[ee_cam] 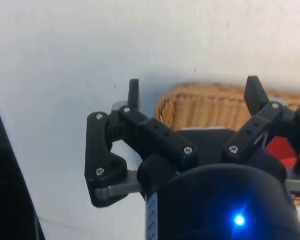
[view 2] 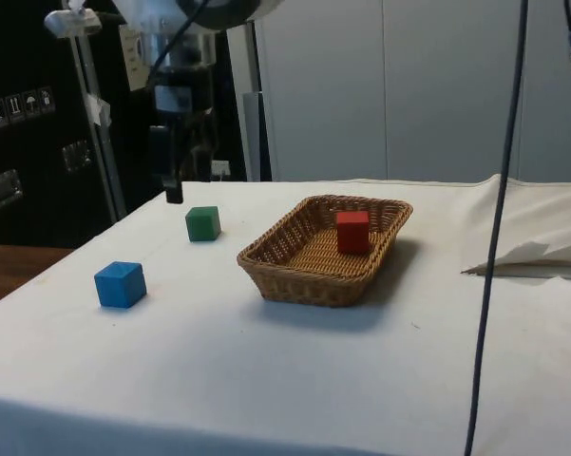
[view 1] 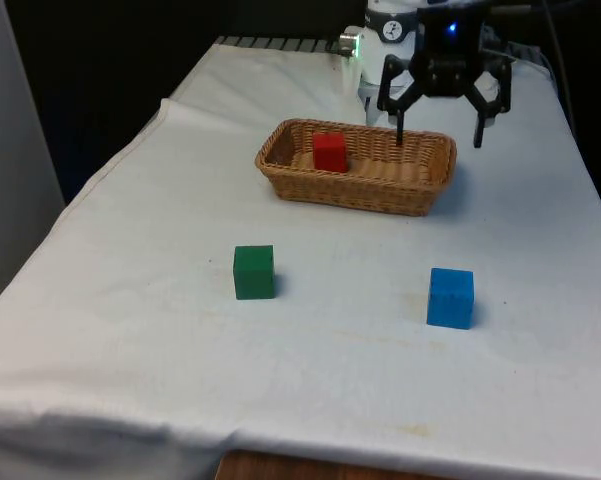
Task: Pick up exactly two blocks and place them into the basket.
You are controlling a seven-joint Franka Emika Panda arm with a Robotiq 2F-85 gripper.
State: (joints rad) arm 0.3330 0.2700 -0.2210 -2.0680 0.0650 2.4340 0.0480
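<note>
A woven basket (view 1: 352, 191) (view 2: 302, 279) (ee_cam: 204, 106) lies at the far middle of the table. A red block (view 1: 329, 152) (view 2: 352, 231) (ee_cam: 282, 150) sits inside it, towards the front view's left end. On the cloth nearer the front edge stand a green block (view 1: 253, 272) (view 2: 202, 223) and a blue block (view 1: 450, 297) (view 2: 120, 284), well apart. My gripper (view 1: 438, 134) (view 2: 175, 186) (ee_cam: 193, 88) hangs open and empty above the basket's end on the front view's right, its fingertips (view 1: 400, 136) high up, on the near rim's side.
A black cable (view 2: 499, 190) hangs down in the side view, in front of a raised fold of cloth (view 2: 532, 253). A small shiny object (view 1: 348, 43) sits at the table's far end. The table's front edge (view 1: 380, 455) lies below the blocks.
</note>
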